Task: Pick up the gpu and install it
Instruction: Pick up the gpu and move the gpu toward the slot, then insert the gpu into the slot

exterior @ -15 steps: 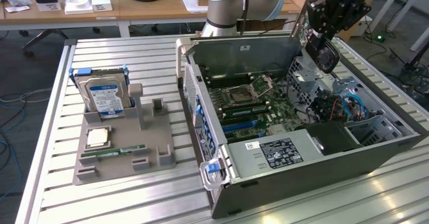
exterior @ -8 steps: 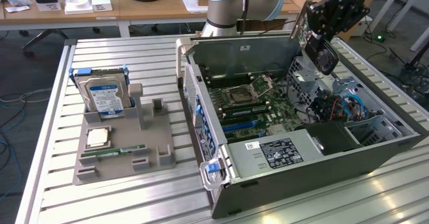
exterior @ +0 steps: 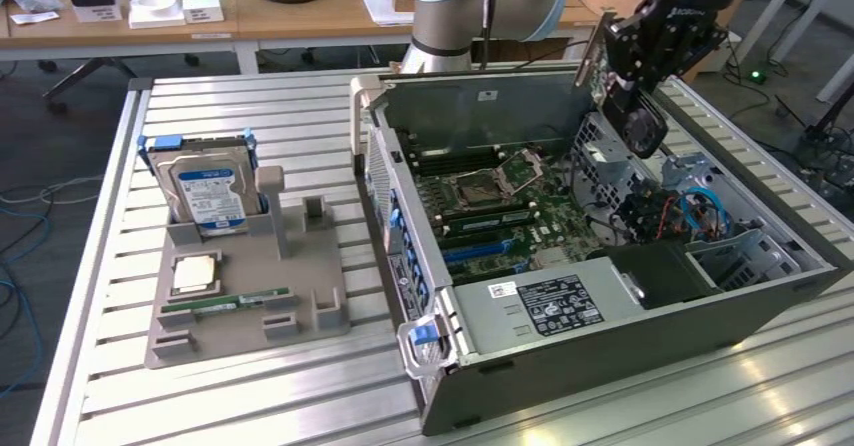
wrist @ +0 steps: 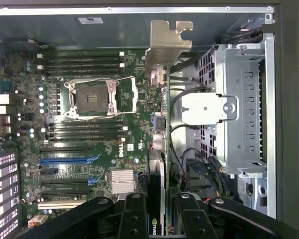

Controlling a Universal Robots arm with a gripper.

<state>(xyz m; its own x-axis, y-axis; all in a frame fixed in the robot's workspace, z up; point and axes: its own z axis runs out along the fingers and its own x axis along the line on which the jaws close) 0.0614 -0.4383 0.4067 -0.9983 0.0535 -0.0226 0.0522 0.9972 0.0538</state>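
Observation:
The gpu (exterior: 639, 123) is a dark card with a round fan and a silver bracket at one end. It hangs on edge above the far right side of the open computer case (exterior: 601, 316), over the metal drive cage area. My gripper (exterior: 633, 84) is shut on it from above. The wrist view looks along the gpu (wrist: 158, 124) edge-on, its silver bracket (wrist: 167, 45) pointing toward the case's back wall. The black fingers (wrist: 134, 216) clamp the card from both sides, gripper (wrist: 159, 219). Beyond it lies the green motherboard (wrist: 89, 124) with its blue expansion slot (wrist: 70, 161).
A grey holder (exterior: 247, 296) on the slatted table at the exterior view's left carries an upright hard drive (exterior: 207, 191), a CPU (exterior: 194, 274) and a RAM stick (exterior: 227, 301). Inside the case stand a drive cage (wrist: 244, 114), cables and a power supply (exterior: 554, 306).

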